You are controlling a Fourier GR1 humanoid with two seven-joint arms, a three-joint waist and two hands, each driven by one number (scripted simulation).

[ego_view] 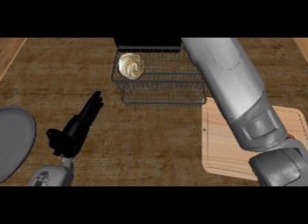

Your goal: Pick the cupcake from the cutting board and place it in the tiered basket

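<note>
Cupcake (131, 65) sits in tiered basket (163, 104) — left hand (72, 131) fingers straight, together, holding nothing; right forearm (234, 87) crosses cutting board (215, 157), right hand out of view.

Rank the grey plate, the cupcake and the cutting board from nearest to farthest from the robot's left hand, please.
1. Grey plate: just left of the left hand, beside its thumb.
2. Cupcake: ahead and to the right, lying in the tiered basket.
3. Cutting board: far right, partly under the right forearm.
</note>
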